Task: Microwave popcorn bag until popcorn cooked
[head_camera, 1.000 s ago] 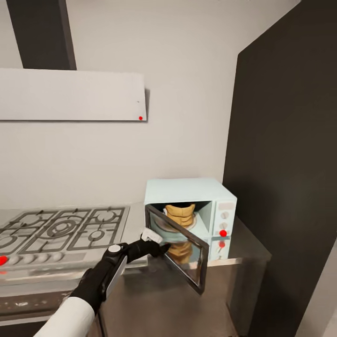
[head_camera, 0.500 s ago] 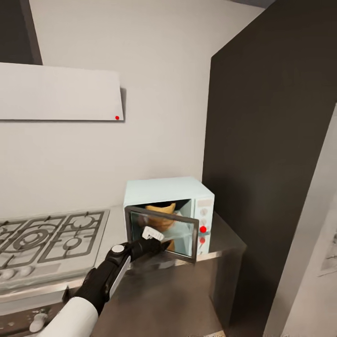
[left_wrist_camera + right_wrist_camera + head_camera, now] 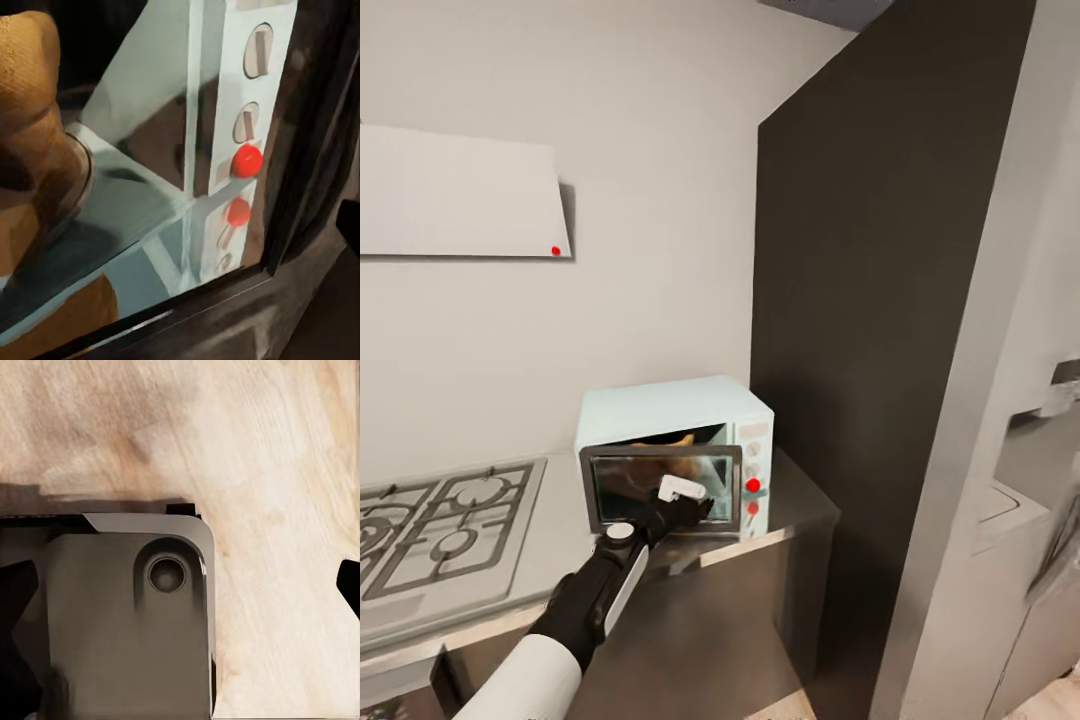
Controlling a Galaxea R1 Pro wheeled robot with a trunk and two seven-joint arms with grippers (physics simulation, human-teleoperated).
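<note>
Boxy mint-blue microwave (image 3: 670, 420) on grey reflective steel tabletop (image 3: 800, 505). Dark glass door nearly shut. Tan woven-look popcorn bag (image 3: 34, 112) inside. Left pincer (image 3: 695, 508) at door; clenched or released, cannot tell. 2 knobs, red dot (image 3: 247, 160).

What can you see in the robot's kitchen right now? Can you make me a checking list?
Surface: grey reflective steel countertop carries the microwave.
Job's things: pale mint-blue boxy microwave, dark glass door almost shut; small tan-brown paper popcorn bag inside, seen through the glass. Popcorn: nothing seen.
Clutter: nothing seen.
Grippers: left gripper against the door front, open or shut unclear; right gripper open, its camera faces pale wood floor.
Cables: nothing seen.
Surroundings: steel gas hob with grey grates, tall dark panel, white wall.
</note>
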